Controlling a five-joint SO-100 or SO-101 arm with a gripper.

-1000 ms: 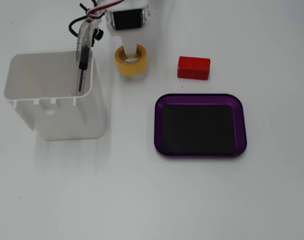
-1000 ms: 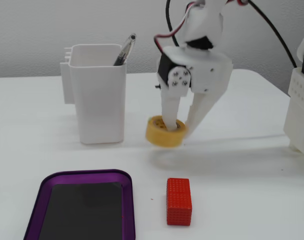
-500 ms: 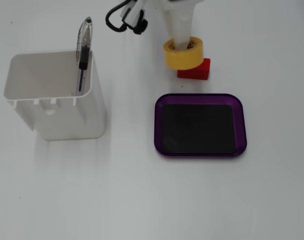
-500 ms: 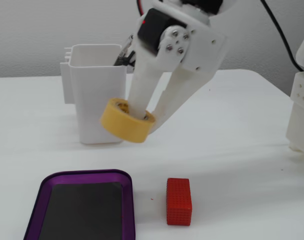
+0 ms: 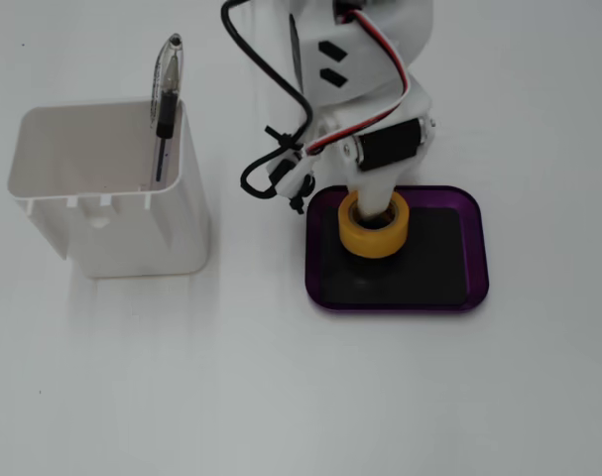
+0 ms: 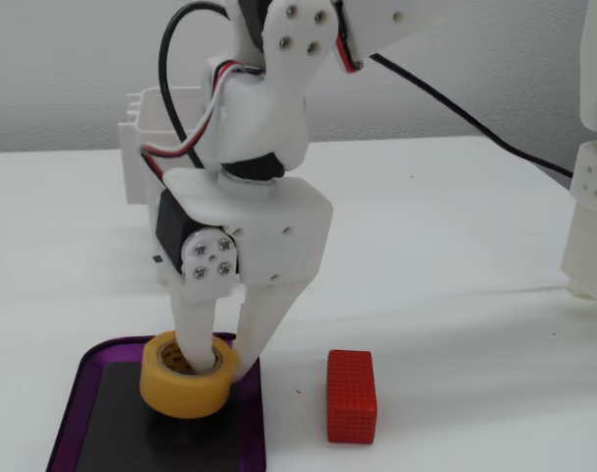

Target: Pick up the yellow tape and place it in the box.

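The yellow tape is a ring with a tan core. It is over the black bottom of the purple tray, the box, in its left half in a fixed view. My gripper comes down from above and is shut on the tape, one finger inside the ring and one outside its wall. In the other fixed view the tape seems to hang slightly above the tray, with a shadow under it, and the gripper pinches its right wall.
A tall white bin with a pen stands left of the tray and shows behind the arm. A red block lies right of the tray. A white structure stands at the right edge.
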